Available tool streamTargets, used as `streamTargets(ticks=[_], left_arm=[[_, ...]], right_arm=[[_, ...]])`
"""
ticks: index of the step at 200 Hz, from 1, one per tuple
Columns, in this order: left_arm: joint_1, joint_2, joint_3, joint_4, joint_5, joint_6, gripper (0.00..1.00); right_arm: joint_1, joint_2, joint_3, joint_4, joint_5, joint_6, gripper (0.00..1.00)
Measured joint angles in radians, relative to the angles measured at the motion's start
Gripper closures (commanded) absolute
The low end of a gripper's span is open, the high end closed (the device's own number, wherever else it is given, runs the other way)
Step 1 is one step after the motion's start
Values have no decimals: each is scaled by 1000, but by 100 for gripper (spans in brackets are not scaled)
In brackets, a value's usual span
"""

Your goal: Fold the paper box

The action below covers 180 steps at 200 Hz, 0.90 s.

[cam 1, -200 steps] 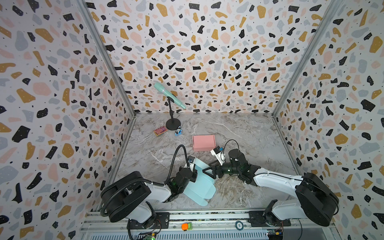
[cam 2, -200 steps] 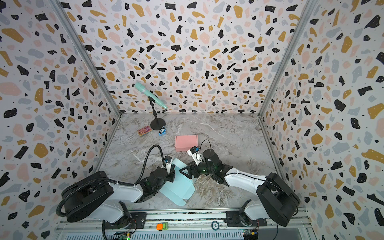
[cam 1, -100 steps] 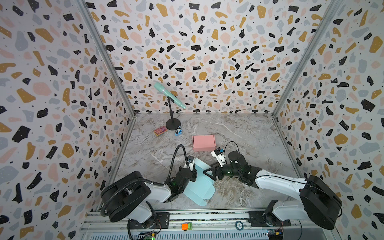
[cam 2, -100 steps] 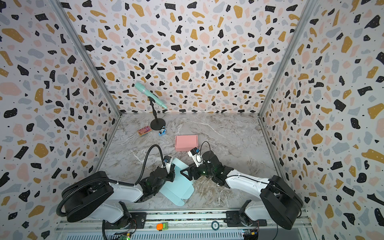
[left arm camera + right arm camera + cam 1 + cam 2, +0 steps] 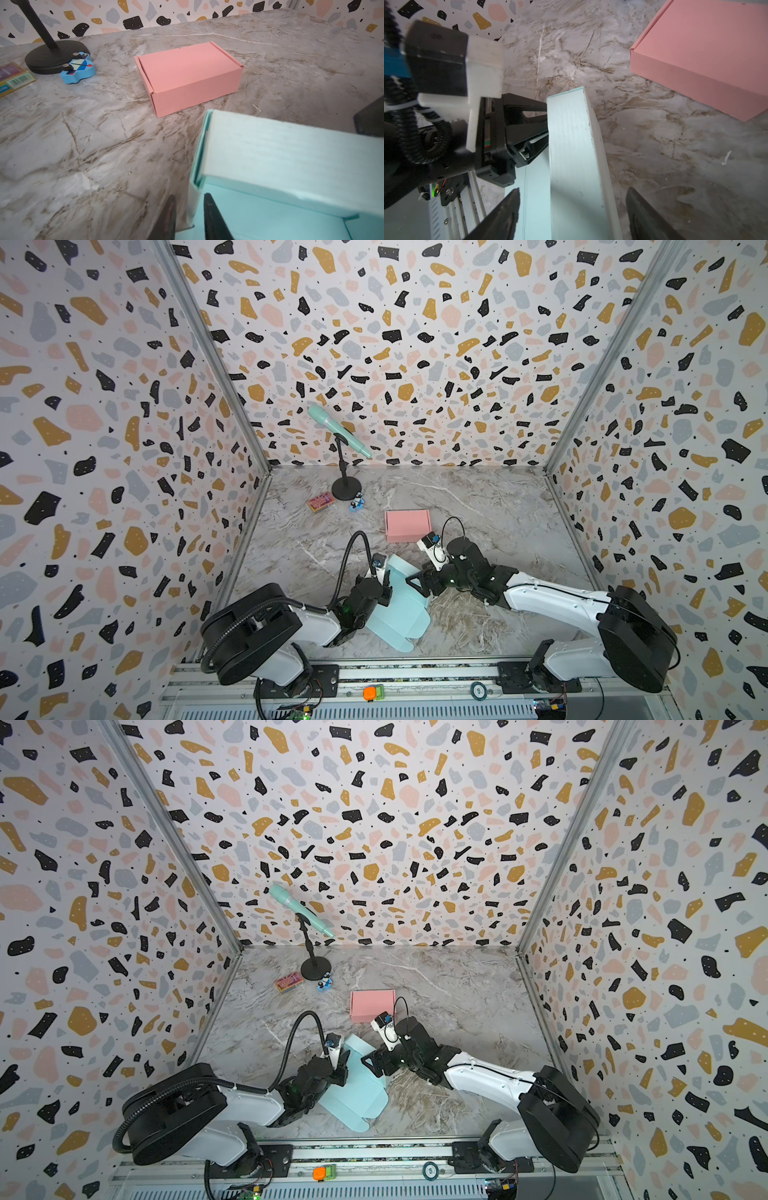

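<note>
White links (image 5: 552,600), blk joints (image 5: 631,639), ribbed blk cable (image 5: 348,556), tapered blk fingers (image 5: 648,220), white cam mount (image 5: 483,68).

Teal box (image 5: 291,158): corrugated paperboard, matt, faint ribbing, raw cut edges. Pink box (image 5: 187,70): smooth matt card. Tabletop (image 5: 83,145): marble-look laminate, low sheen, scratched and scuffed. Black matt plastic, worn: right gripper (image 5: 573,192) fingers (image 5: 506,212). Rail (image 5: 415,672): brushed metal. Stand base (image 5: 54,56): black, matt.

Nothing here reads as a clear word or number. The one marking is a barcode (image 5: 20,80) on the small colourful packet (image 5: 9,71) just beside the microphone stand base (image 5: 44,62). Its tiny print is too blurred to read.
</note>
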Motion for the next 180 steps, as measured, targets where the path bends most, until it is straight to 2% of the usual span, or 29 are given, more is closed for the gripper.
streamTargets(ticks=[96, 143, 180], left_arm=[[-26, -158, -25, -153, 11, -130, 67], [-39, -355, -65, -305, 21, -211, 64], [-40, -516, -65, -441, 28, -249, 62]], right_arm=[[46, 57, 63, -90, 128, -51, 21], [40, 57, 63, -100, 152, -50, 24], [18, 57, 58, -94, 150, -44, 33]])
